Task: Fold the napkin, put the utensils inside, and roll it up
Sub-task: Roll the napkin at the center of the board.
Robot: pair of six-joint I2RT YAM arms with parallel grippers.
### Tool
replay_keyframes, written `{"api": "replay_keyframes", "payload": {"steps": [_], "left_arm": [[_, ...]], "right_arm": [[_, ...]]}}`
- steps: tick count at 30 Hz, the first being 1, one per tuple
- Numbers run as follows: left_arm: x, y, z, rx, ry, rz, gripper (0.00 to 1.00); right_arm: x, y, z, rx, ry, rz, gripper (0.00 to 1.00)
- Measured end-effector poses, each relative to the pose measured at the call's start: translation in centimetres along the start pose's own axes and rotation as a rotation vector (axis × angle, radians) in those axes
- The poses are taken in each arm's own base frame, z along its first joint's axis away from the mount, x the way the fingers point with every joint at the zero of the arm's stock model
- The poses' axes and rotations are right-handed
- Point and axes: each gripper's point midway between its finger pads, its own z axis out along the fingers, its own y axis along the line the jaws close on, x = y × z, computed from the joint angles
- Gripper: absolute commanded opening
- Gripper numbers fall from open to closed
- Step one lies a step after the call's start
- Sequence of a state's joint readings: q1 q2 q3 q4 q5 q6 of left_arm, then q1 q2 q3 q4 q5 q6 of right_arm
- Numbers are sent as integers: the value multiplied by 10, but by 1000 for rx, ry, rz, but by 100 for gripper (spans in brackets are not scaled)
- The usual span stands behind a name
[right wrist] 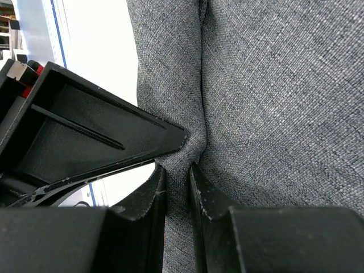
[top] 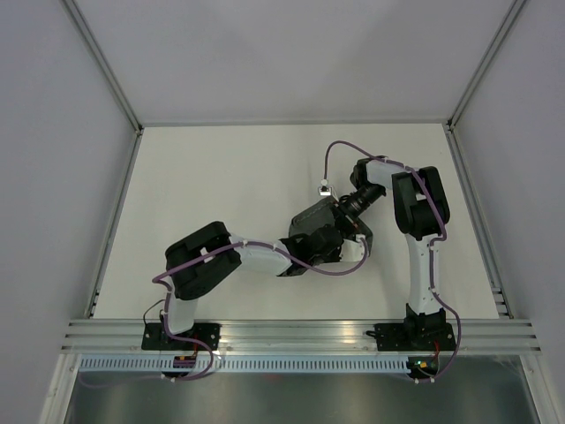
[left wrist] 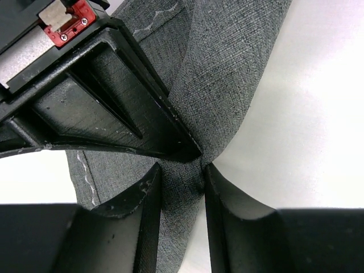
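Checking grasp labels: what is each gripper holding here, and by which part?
The right gripper pinches the napkin at a bunched fold. The left gripper straddles the fold right beside it; whether it grips cannot be told.

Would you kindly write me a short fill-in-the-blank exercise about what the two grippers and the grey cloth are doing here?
1. The left gripper and right gripper each pinch a fold of the dark charcoal-grey fabric napkin between their two ____.
2. A thin pale stitched line runs along the napkin's ____.
3. The table beneath is ____ in colour.
Missing words: fingers; edge; white
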State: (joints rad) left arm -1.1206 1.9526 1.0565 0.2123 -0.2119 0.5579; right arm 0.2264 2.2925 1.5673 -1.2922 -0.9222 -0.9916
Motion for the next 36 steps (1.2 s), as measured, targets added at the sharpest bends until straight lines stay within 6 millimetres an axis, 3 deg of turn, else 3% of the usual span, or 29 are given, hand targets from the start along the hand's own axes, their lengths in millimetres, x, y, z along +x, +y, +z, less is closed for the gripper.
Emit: {"api": "replay_keyframes", "payload": {"steps": [6, 12, 20, 25, 27, 30, 33, 36], "left_arm": [[-4, -2, 3, 43, -18, -15, 23], [-9, -3, 7, 74, -39, -40, 22], [-12, -2, 10, 149, -44, -118, 20], [-16, 0, 15, 277, -30, -229, 21], [-17, 1, 17, 345, -19, -278, 21], [-20, 2, 21, 447, -13, -350, 21], [-22, 3, 25, 556, -6, -431, 23], [-22, 4, 26, 647, 4, -511, 25]], "right_arm": [[2, 3, -5, 4, 8, 9, 51], [-8, -2, -28, 86, -3, -48, 57], [-41, -15, -89, 279, -175, -76, 57], [-49, -20, -157, 420, -366, -75, 56], [-46, -14, -186, 493, -437, -99, 56], [-37, 10, -211, 598, -506, -159, 57], [-28, 44, -201, 659, -531, -250, 58], [-21, 61, -183, 683, -520, -340, 57]]}}
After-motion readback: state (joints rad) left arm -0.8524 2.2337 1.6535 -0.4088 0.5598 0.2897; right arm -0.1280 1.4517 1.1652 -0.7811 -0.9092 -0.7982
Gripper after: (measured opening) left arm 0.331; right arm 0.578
